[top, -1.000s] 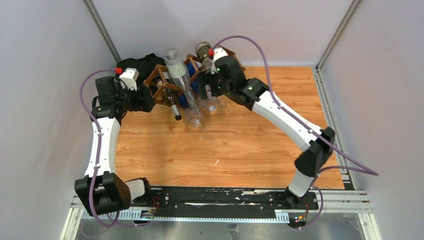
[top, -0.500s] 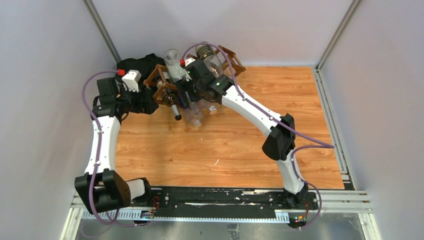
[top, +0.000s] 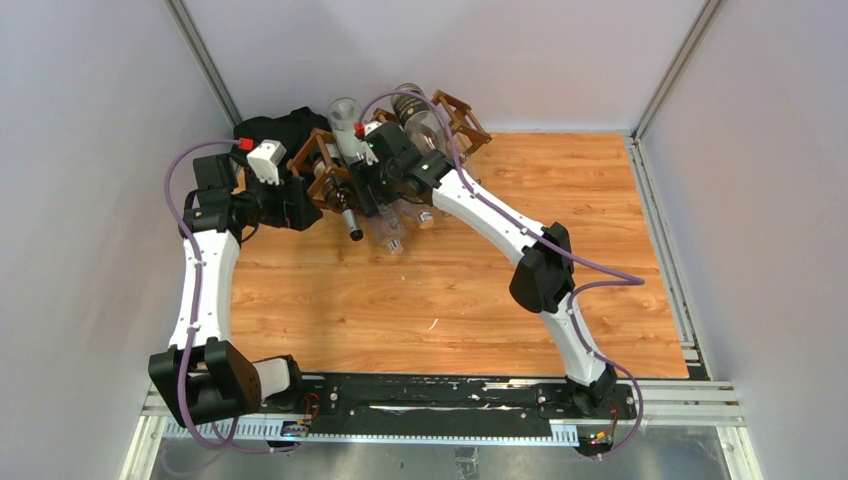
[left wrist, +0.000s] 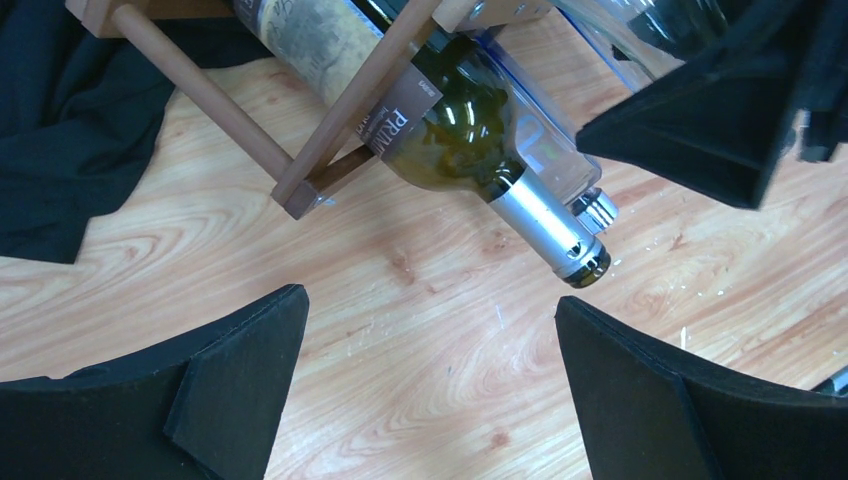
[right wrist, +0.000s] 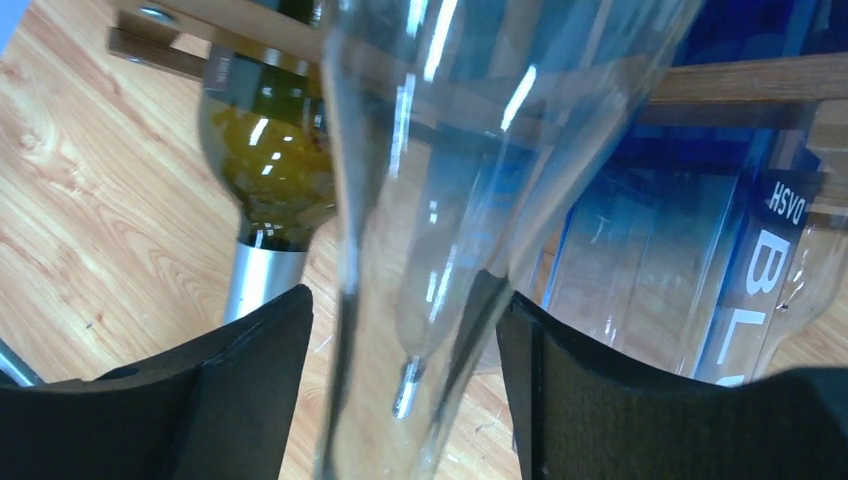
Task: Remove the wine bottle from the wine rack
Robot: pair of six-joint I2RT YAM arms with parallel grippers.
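The dark brown wine rack [top: 325, 160] stands at the table's back left, and its sticks show in the left wrist view [left wrist: 200, 85]. A dark green wine bottle [left wrist: 450, 130] with a paper label and silver neck lies in it, neck sticking out [top: 347, 218]. A tall clear bottle [right wrist: 430, 200] and a blue-lettered clear bottle [right wrist: 770, 250] lie beside it. My right gripper [right wrist: 405, 340] straddles the clear bottle's neck, partly closed, a thin gap on its left side. My left gripper [left wrist: 430, 310] is wide open over bare wood, just short of the green bottle's neck.
A black cloth [top: 275, 128] lies behind and left of the rack, also in the left wrist view [left wrist: 70, 130]. The right gripper's black finger [left wrist: 720, 110] shows at the upper right of that view. Grey walls close in the back and sides.
My right arm swung left from the blue-lettered bottle to the clear bottle, its elbow folding inward. The left arm has barely moved.
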